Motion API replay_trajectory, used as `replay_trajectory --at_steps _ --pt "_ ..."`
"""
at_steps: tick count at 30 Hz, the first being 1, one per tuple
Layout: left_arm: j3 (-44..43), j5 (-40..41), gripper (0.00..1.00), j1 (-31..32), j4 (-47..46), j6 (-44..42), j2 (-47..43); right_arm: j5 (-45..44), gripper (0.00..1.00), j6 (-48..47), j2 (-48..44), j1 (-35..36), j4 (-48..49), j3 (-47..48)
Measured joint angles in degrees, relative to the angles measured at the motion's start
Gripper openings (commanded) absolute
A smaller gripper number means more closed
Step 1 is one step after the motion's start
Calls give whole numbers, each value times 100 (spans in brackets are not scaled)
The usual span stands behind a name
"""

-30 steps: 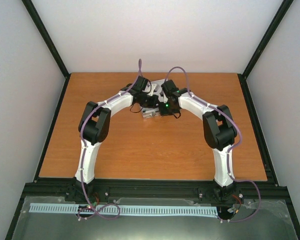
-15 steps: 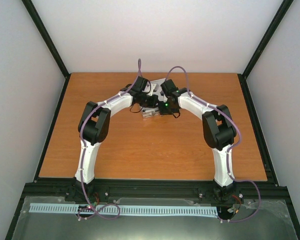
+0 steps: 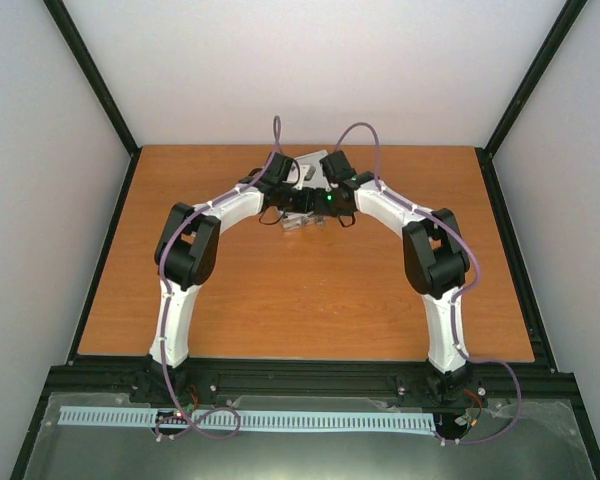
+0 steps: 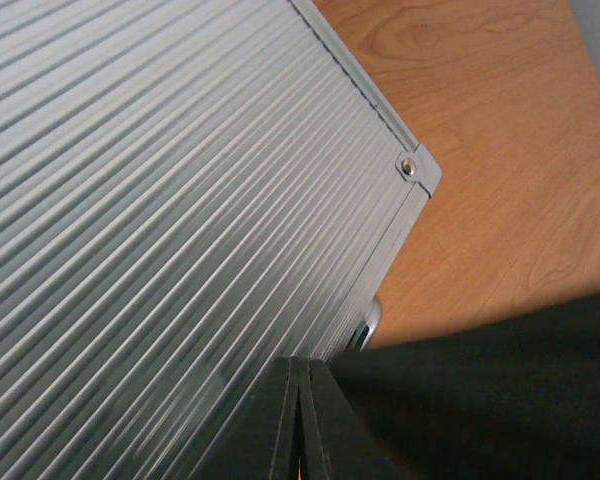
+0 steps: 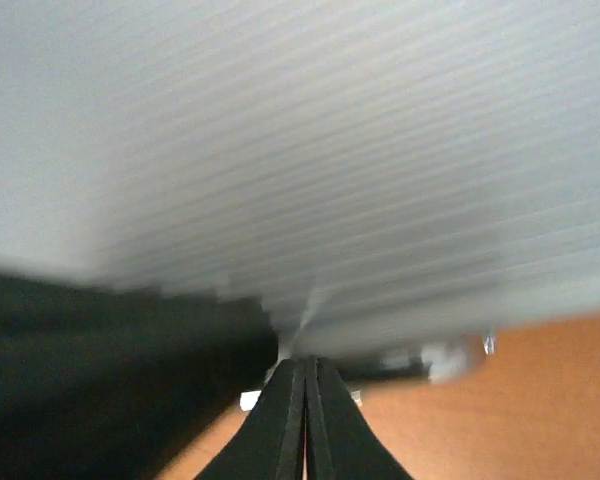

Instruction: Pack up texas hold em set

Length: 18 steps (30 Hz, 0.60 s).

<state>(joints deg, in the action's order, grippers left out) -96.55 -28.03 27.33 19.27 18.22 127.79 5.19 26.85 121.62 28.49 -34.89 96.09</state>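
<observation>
Though arms (image 3: 230,205) crowd it, case (image 4: 180,200), perhaps closed

One ribbed silver case (image 4: 180,200) lies at the far middle of one wooden table (image 3: 280,300). Two arms stand at the near edge, the left arm (image 3: 185,250) and the right arm (image 3: 435,255). There are two end effectors, the left end effector (image 4: 302,365) and the right end effector (image 5: 305,365), and two purple cables, the left cable (image 3: 277,135) and the right cable (image 3: 365,130).

Lab robot cell: white panels (image 3: 320,70), black framing (image 3: 90,70).

Left arm (image 3: 185,250), right arm (image 3: 435,255), over silver case (image 3: 308,161)
</observation>
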Motion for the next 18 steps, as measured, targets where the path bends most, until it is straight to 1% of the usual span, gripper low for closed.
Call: replay_trajectory --at_steps 2,5,9,13,16,17,18 --pt "46 46 1 -26 -26 -4 -24 -59 3 120 122 -22 227 267" --pt "105 55 1 -52 -15 -7 -70 -96 3 214 348 -146 922 667" --pt "-57 83 1 -52 146 -28 -66 -170 3 240 350 -205 1309 717" --pt "-452 201 1 -74 833 -33 -35 -175 4 199 105 -192 1349 417" --pt "-964 332 2 -190 1639 -22 85 -258 6 140 -308 -170 1268 22" --pt "-1185 361 5 -236 1902 -13 160 -313 7 116 -466 -164 1217 -96" --pt "-1438 391 10 -299 2129 2 247 -365 8 92 -634 -151 1165 -195"
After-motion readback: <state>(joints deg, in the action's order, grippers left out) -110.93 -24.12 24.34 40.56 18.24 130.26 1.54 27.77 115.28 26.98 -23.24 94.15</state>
